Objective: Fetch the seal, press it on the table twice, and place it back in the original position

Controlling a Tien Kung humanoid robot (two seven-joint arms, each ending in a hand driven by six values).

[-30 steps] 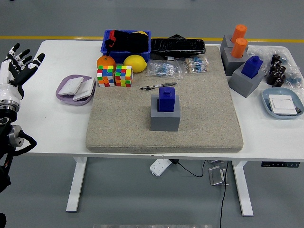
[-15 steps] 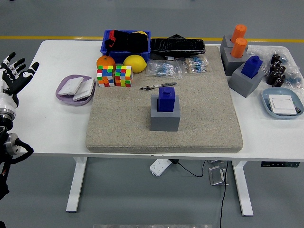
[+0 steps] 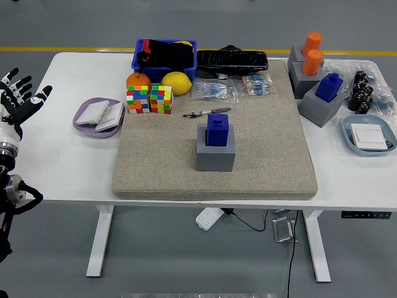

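A blue seal (image 3: 218,129) stands upright in its grey block holder (image 3: 216,152) in the middle of the beige mat (image 3: 267,149). My left hand (image 3: 16,102) hovers at the far left edge of the picture, off the table's left end, fingers spread and holding nothing. It is far from the seal. My right arm does not show.
Behind the seal lie a small black tool (image 3: 208,113), two colour cubes (image 3: 149,99), a lemon (image 3: 176,82), an orange (image 3: 138,80) and a blue bin (image 3: 164,57). A purple dish (image 3: 98,117) sits left; more seals on grey blocks (image 3: 321,102) and a blue dish (image 3: 369,135) sit right.
My left hand has drawn back to the left and slightly down, away from the table. The seal and the other things have not moved.
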